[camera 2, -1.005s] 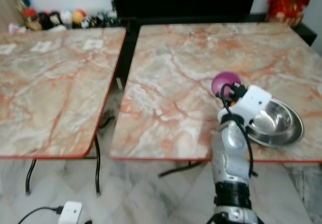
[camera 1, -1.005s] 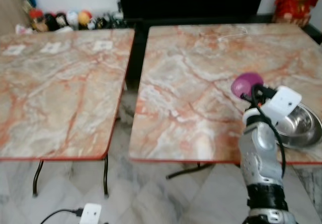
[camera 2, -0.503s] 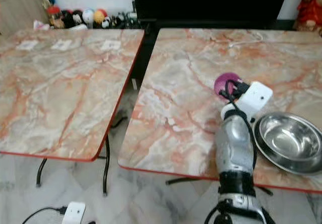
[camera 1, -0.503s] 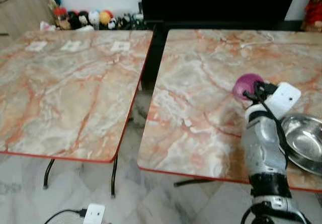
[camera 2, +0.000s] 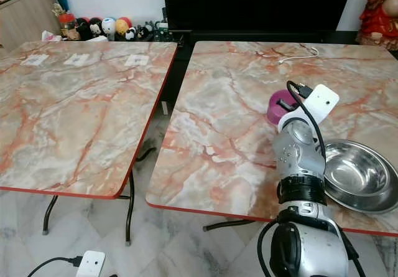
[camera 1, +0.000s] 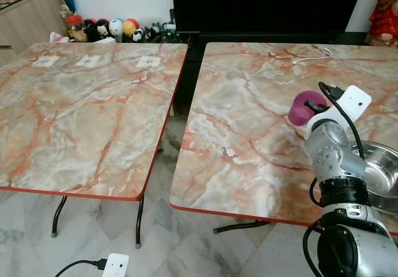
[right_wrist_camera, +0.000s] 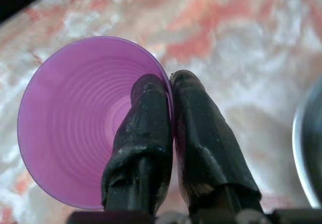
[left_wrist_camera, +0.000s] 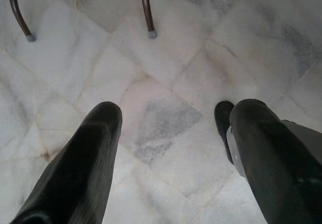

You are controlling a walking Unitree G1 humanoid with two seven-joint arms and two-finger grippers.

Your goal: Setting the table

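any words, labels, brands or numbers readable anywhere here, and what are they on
No text can be read in any view.
Three white paper slips on the left table: any print too small to read.
Purple cup, pinched at its rim by the right gripper: plain, no marking.
Steel bowl: no marking visible.
White plug box on the floor: no legible label.

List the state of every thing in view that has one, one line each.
Purple cup: empty, held by its rim, one finger inside and one outside.
Right gripper: shut on the cup, over the right table.
Steel bowl: upright, empty, near the table's front edge.
Left gripper: open, holding nothing, above the floor.
White cable: lying loose at the table's far side.
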